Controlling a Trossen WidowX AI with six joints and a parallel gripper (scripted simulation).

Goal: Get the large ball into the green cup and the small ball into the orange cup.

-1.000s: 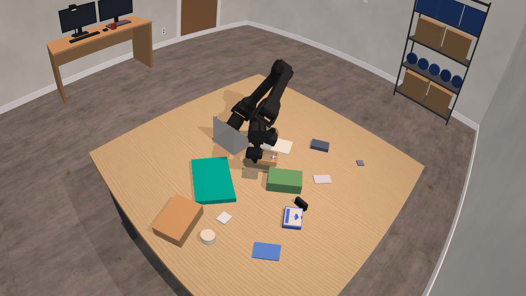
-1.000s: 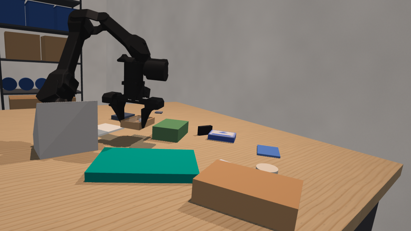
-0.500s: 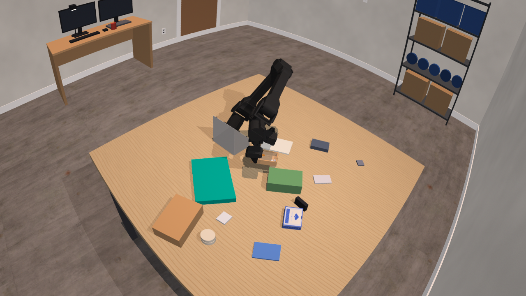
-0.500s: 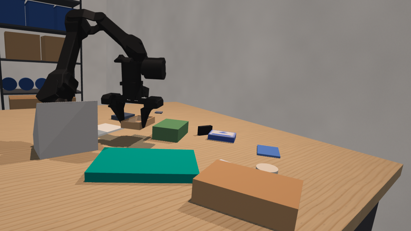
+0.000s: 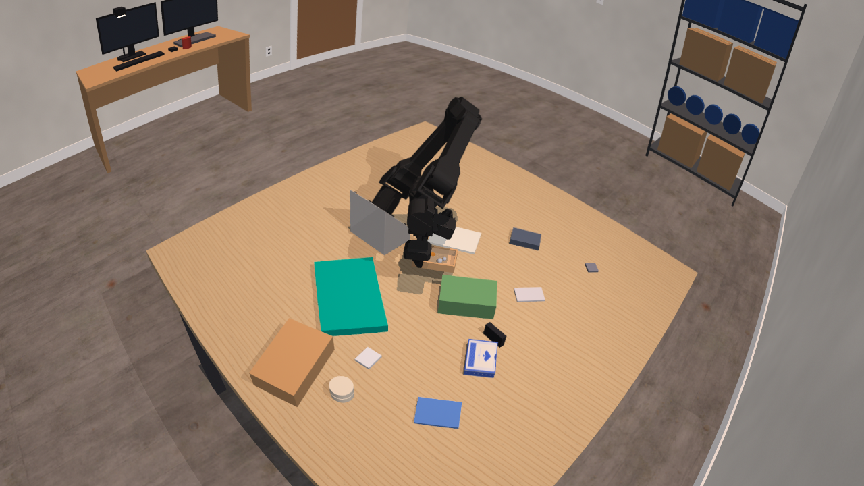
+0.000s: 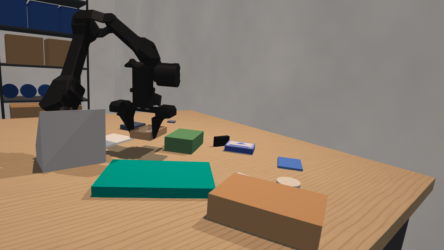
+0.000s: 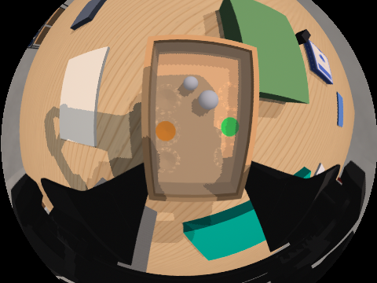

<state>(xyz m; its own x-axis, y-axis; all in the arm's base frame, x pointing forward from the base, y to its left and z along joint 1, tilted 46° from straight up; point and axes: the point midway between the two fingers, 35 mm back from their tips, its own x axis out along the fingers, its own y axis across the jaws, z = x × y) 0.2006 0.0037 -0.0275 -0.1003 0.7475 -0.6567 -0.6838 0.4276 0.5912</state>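
The wooden puzzle (image 7: 198,118) is a shallow tray under a clear cover. My gripper (image 6: 143,132) is shut on its two long sides and holds it a little above the table, between the cream slab and the green box; it also shows in the top view (image 5: 436,258). In the wrist view the large grey ball and the small grey ball lie loose, close together, in the far half of the tray. The orange cup (image 7: 166,131) is at mid left and the green cup (image 7: 229,126) at mid right. Both cups look empty.
A green box (image 6: 183,140) stands just right of the puzzle, a cream slab (image 6: 115,138) just left, a dark blue-grey slab (image 6: 134,125) behind. A grey wedge (image 6: 70,139) and a teal slab (image 6: 155,177) lie nearer the front. A black block (image 6: 221,140) and other small items lie farther right.
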